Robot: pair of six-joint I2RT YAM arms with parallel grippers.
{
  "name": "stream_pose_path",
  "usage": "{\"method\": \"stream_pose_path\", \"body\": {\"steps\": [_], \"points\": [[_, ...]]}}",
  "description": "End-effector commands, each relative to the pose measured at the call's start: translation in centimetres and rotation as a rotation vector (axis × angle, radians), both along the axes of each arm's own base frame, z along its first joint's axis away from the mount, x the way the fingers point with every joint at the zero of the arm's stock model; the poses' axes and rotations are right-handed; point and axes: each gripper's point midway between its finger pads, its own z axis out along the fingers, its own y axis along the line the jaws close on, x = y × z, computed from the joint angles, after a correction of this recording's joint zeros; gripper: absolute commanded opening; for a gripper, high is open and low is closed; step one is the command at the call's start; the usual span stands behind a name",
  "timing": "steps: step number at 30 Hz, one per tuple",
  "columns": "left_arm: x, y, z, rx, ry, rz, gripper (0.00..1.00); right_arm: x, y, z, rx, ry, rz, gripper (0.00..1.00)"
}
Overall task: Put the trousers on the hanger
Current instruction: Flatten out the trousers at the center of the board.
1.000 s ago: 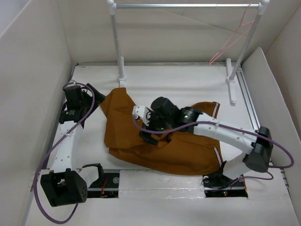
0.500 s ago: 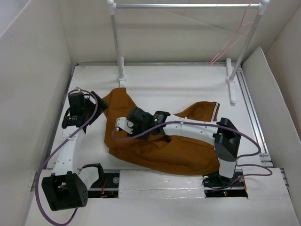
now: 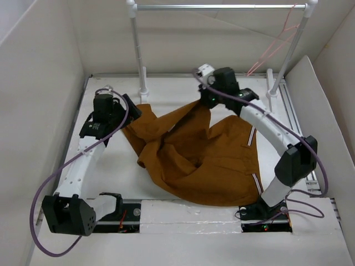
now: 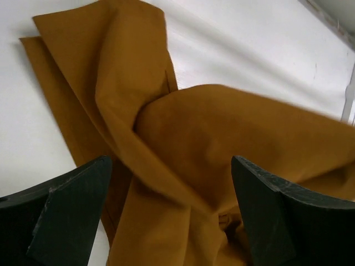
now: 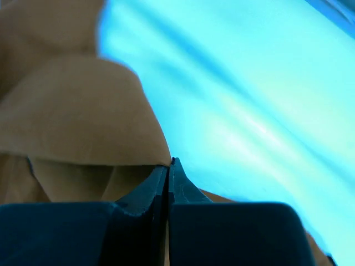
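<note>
- we find the right gripper [image 5: 168, 166] pinched tight on a raised fold of the rust-brown cloth trousers [image 3: 199, 160].
- we note the left gripper [image 4: 171, 163] spread apart over the trousers.
- the trousers lie heaped on the white table [image 3: 183, 91]. the thin pale-pink wire hanger [image 3: 270, 51] hangs from the silver metal rail [image 3: 222, 6], well apart.

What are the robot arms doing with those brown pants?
The right pincer is shut on a fold of the trousers and holds it up near the back of the table. The left pincer is open, hovering over the other end of the cloth. The pink hanger hangs on the rail with nothing on it, so the trousers are not yet on it.
</note>
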Motion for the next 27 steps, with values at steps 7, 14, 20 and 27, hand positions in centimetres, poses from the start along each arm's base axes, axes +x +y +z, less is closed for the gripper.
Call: {"method": "stream_pose_path", "body": {"steps": [7, 14, 20, 27], "points": [[-2.9, -6.2, -5.7, 0.045, 0.092, -0.063, 0.87, 4.3, -6.0, -6.8, 0.016, 0.232, -0.292, 0.00], [-2.6, -4.7, -9.3, 0.034, 0.138, 0.216, 0.92, 4.6, -6.7, -4.5, 0.029, 0.171, -0.293, 0.00], [-0.3, -2.0, -10.3, -0.191, 0.069, 0.385, 0.92, 3.4, -6.3, -3.2, 0.072, 0.147, -0.253, 0.00], [2.7, -3.2, -8.7, -0.263, -0.023, 0.372, 0.92, 2.0, -6.3, -3.7, 0.050, 0.157, -0.185, 0.00]]}}
